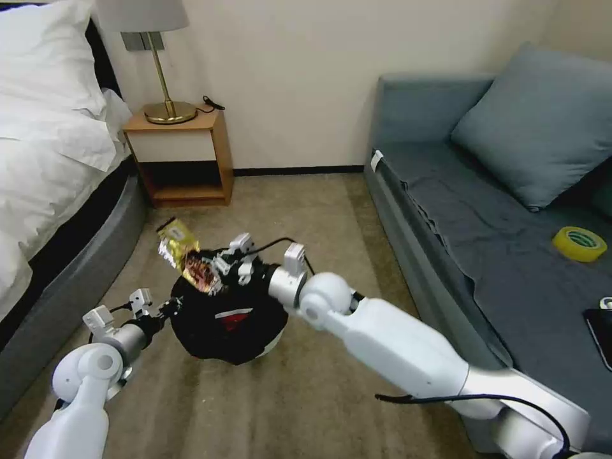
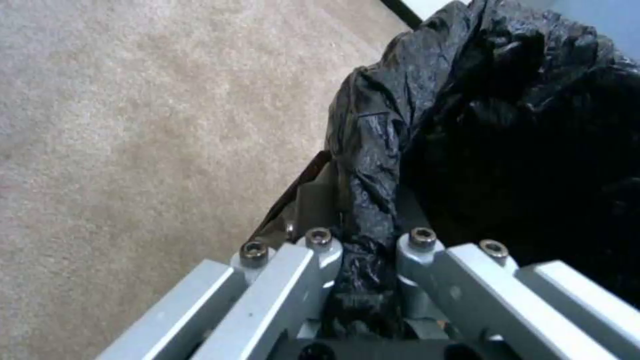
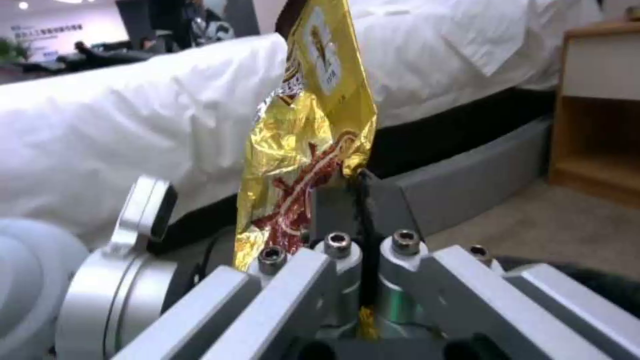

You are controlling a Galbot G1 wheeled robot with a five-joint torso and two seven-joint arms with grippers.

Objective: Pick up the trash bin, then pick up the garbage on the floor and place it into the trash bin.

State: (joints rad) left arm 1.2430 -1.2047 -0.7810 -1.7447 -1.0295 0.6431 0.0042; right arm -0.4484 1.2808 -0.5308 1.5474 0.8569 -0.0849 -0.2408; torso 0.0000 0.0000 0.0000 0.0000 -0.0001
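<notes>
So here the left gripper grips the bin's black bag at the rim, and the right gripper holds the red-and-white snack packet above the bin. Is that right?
Not quite. The right gripper holds a gold-brown foil wrapper, as the right wrist view shows. The rest stands: the left gripper is clamped on the black bag at the rim of the trash bin, and the wrapper hangs above the bin.

Wrapper [image 1: 185, 252] above trash bin [image 1: 226, 322], bed [image 1: 57, 191] left, sofa [image 1: 510, 255] right

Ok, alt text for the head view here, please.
The right gripper holds a gold-brown foil wrapper above the black-lined trash bin, whose rim the left gripper grips. Bed on the left, grey sofa on the right.
</notes>
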